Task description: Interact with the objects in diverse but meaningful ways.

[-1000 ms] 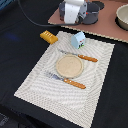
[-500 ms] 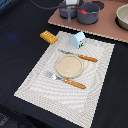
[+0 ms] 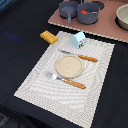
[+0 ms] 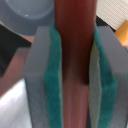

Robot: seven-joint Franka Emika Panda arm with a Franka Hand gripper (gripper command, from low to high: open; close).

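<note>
Having left the exterior view altogether, the arm that stood over the grey pots one second ago, and showed only partly half a second ago, is now out of sight, so the far corner of the scene is uncovered. The wrist view tells where the action is: the gripper (image 4: 75, 75) has its two grey fingers (image 4: 42, 80) with teal pads closed onto a long brown toy sausage (image 4: 74, 55), the pads touching it on both sides and the sausage standing upright between them. Behind it a pale grey rounded rim shows, probably one of the pots, though I cannot tell which. I judge that the sausage is lifted and carried, and that a place to set it down is the next choice. On the striped placemat (image 3: 45, 87) nothing has shifted: the yellow ridged bread piece (image 3: 49, 36) lies at the mat's far edge toward the exterior view's left, the white-and-teal milk carton (image 3: 79, 39) stands beside it, and the round tan plate (image 3: 69, 65) sits between the two orange-handled utensils. The grey handled pot (image 3: 68, 8) and a second grey pot holding the red tomato (image 3: 86, 10) rest on the brown tabletop (image 3: 107, 27).
</note>
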